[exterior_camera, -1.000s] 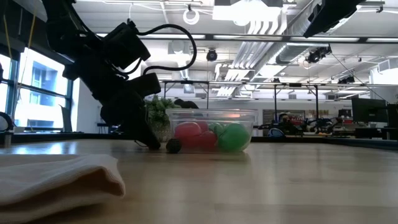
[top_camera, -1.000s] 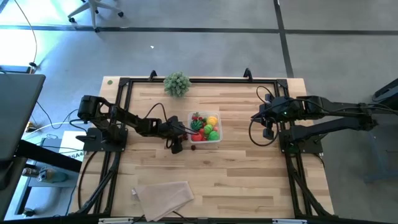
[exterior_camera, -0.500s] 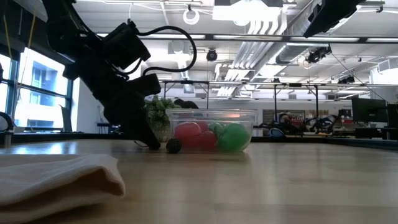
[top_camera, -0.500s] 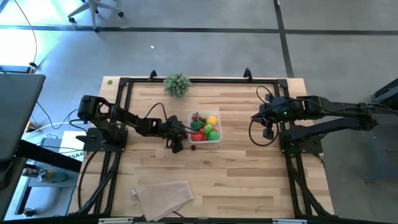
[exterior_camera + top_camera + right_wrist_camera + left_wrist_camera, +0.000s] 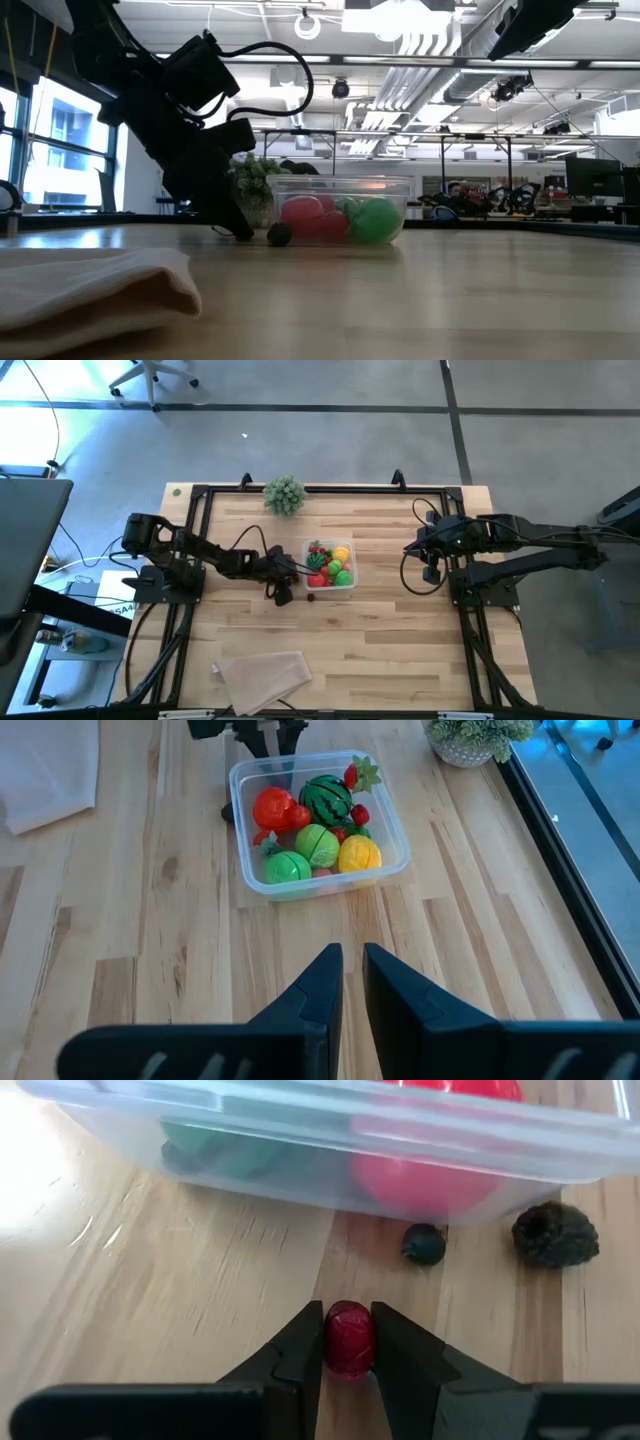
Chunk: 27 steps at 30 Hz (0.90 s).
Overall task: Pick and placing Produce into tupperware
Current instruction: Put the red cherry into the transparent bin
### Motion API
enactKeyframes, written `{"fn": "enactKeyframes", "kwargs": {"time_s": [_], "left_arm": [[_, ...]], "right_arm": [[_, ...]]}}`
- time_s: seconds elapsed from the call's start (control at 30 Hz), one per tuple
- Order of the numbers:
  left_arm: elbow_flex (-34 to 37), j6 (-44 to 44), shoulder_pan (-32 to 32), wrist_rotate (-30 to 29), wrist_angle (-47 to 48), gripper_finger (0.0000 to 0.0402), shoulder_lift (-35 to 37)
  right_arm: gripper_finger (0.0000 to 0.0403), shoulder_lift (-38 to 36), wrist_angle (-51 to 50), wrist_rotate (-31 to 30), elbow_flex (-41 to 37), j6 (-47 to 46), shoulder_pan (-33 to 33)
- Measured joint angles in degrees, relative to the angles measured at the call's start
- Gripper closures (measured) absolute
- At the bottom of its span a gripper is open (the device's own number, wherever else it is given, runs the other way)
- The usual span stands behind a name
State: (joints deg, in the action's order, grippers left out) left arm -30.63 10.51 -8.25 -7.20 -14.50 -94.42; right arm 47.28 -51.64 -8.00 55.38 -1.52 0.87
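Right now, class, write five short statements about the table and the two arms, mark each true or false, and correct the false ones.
1. The left pincer is shut on a small red berry. True.
2. The clear box is empty. False: it holds red, green and yellow toy fruit, with a striped melon among them.
3. The right pincer grips a green ball. False: it is shut on nothing, away from the box.
4. Two dark berries lie on the table outside the box. True.
5. The folded cloth covers the box. False: it lies apart, near the table's front edge.
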Motion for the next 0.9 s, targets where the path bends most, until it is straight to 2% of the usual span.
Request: {"fn": "enactKeyframes", "kwargs": {"time_s": [0.33,0.57,0.73,0.9], "left_arm": [[0.04,-0.22,0.0,-3.93,6.22,0.0328,11.16],[-0.07,-4.43,0.0,-7.71,0.6,0.0328,18.9],[-0.13,-8.27,0.0,-7.44,-11.08,0.0328,19.53],[-4.24,-10.32,0.02,-4.92,-10.13,0.0328,16.73]], "right_arm": [[0.0368,-0.01,0.0,0.01,0.0,0.01,-0.01],[0.0368,0.01,0.0,-0.01,-0.01,0.02,0.01],[0.0368,-0.01,0.0,0.0,0.0,0.02,0.01],[0.0368,-0.01,-0.01,-0.01,0.01,0.01,0.01]]}}
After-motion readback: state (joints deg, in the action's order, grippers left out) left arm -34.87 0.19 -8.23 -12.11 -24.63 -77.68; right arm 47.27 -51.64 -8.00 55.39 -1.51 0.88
